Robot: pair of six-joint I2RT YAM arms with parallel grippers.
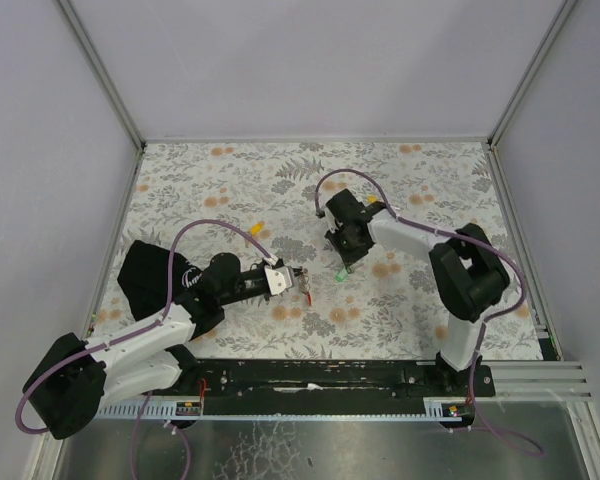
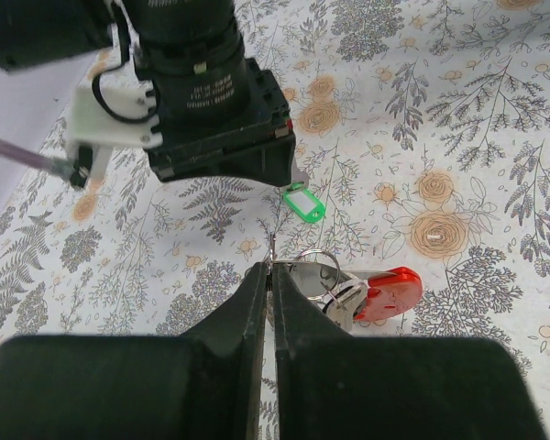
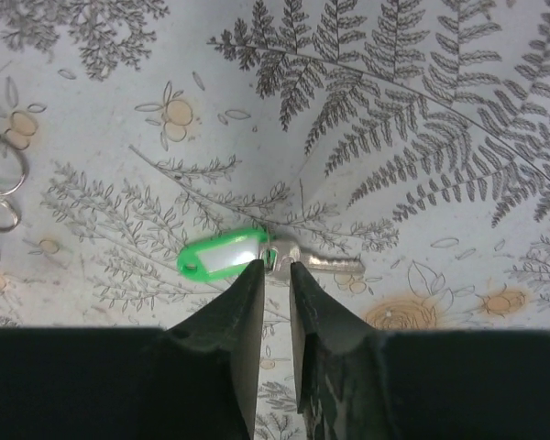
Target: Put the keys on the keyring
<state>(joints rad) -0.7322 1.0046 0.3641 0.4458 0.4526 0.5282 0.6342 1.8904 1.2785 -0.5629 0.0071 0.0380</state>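
Keyring (image 2: 376, 293) with its red tag is near the middle of the surface (image 1: 230, 170), its metal ring pinched in our left pincer (image 2: 269, 268), fingers together, that arm stretched low. Our right pincer (image 3: 276, 266), slightly apart, points down astride the one green key (image 3: 227, 257). Two yellow keys lie well apart.

Top view: fixed high behind the arms (image 1: 140, 345), looking down on the whole table (image 1: 230, 170). Wrist views: close to the surface, angled down past their own fingers (image 3: 243, 321) (all three share the green-tagged key (image 2: 304, 202))
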